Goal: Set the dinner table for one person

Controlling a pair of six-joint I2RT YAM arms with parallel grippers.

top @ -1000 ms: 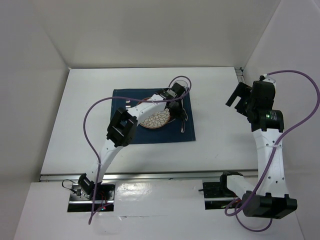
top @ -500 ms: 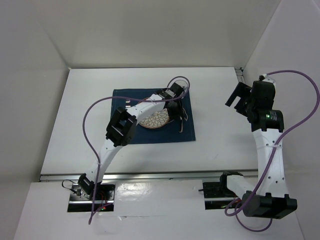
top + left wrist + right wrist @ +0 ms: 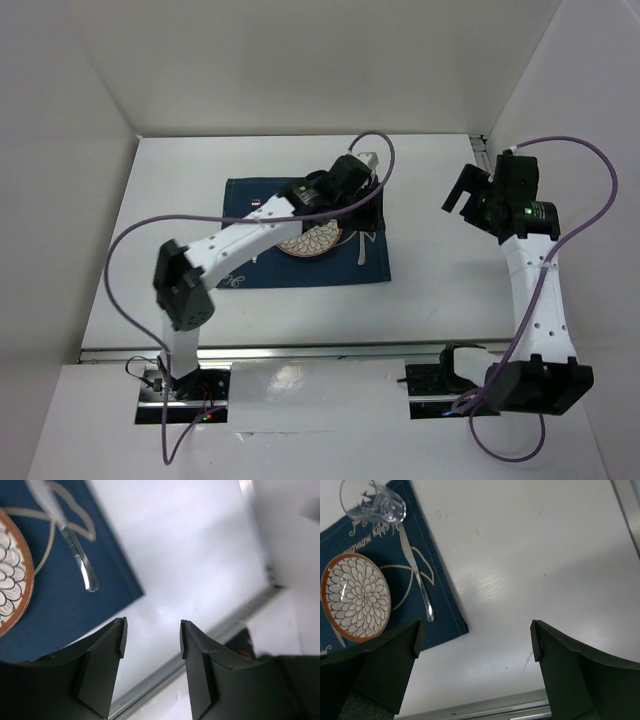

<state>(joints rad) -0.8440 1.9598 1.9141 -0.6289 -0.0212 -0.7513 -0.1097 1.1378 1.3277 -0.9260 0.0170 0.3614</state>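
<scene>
Overhead, we are seeing the dinner table [image 3: 440, 290] lying flat ahead of both arm bases, its long axis running left to right and its short ends pointing toward the side walls. Our left gripper [image 3: 362, 192] is hanging over the far right corner of the navy placemat [image 3: 370, 262], near the patterned plate [image 3: 315, 240]. Our right gripper [image 3: 462, 195] is hovering well apart, over bare tabletop.

Through the left wrist camera, we are finding the jaws parted with nothing between them, and a utensil [image 3: 75, 547] lying on the mat below.

Through the right wrist camera, the fingers are standing wide and empty too, above 1 plate, 1 glass [image 3: 372, 502] and a utensil beside the plate. We are judging the place setting nearly finished, past the letting-go step. Next, we are needing a further retreat of the lifted left arm, clear of glass and cutlery.
</scene>
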